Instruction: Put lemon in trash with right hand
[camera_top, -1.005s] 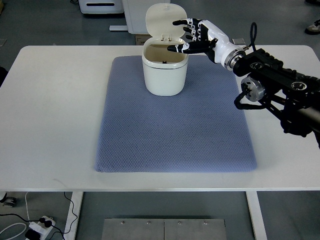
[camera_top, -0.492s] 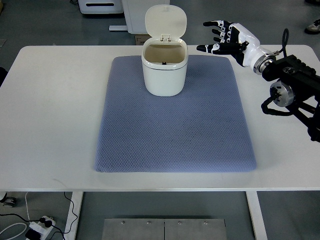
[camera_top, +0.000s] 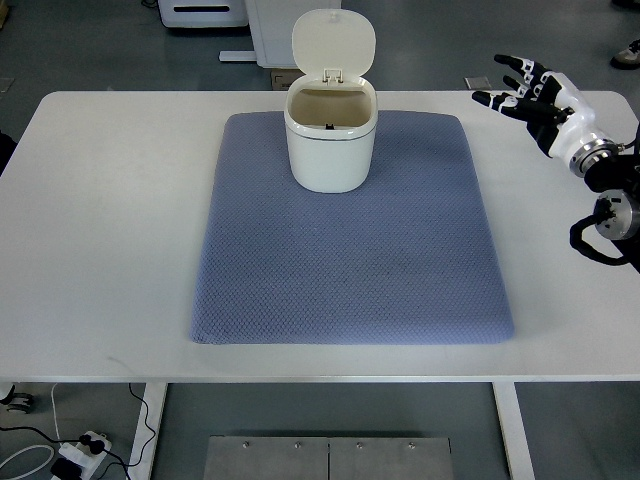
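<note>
Lemon nowhere visible, cream round plastic trash bin (camera_top: 331, 140) lid-up at twelve o'clock on quilted blue-grey fabric mat (camera_top: 350, 260), black-and-white right hand (camera_top: 528, 92) toward two o'clock, fingers spread wide, gripping nothing.

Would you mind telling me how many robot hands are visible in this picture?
1. The right hand is at the table's far right corner, fingers spread and holding nothing, well right of the open trash bin. The left hand is out of view.
</note>
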